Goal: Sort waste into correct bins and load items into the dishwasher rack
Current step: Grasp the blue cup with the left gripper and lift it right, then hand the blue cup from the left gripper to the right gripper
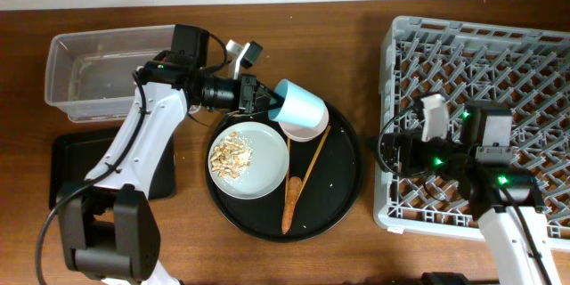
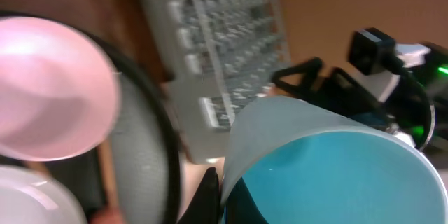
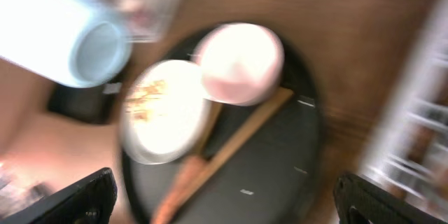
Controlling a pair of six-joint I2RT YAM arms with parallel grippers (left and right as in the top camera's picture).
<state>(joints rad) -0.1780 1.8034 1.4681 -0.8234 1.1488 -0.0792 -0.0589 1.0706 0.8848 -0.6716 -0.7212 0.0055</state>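
**A:** Which step are you on?

**B:** Loading the rack, I'd say. My left gripper is clamped on the light-blue cup, by its rim as far as my wrist view shows. It hangs over the upper left edge of the round black tray, right above the white bowl.

**A:** How does the cup look?

**B:** It is tipped on its side, wide end toward the upper left and narrow end toward the lower right. It's pale matte blue outside and a deeper teal inside. I can't tell whether it touches the bowl.

**A:** And your other arm?

**B:** My right gripper sits over the left part of the dishwasher rack with its fingers spread wide and nothing between them.

**A:** What does the next move call for?

**B:** I judge the cup has to travel right across the round tray to the rack, staying clear of the bowl. My right arm should keep out of the way or take it from me. The pegs look closely set, so it needs to go in mouth down between them.

**A:** What's left on the tray?

**B:** The plate with the food scraps, plus the wooden spoon and the wooden stick just beside it. The clear tub and the shallow black tray wait at the left.
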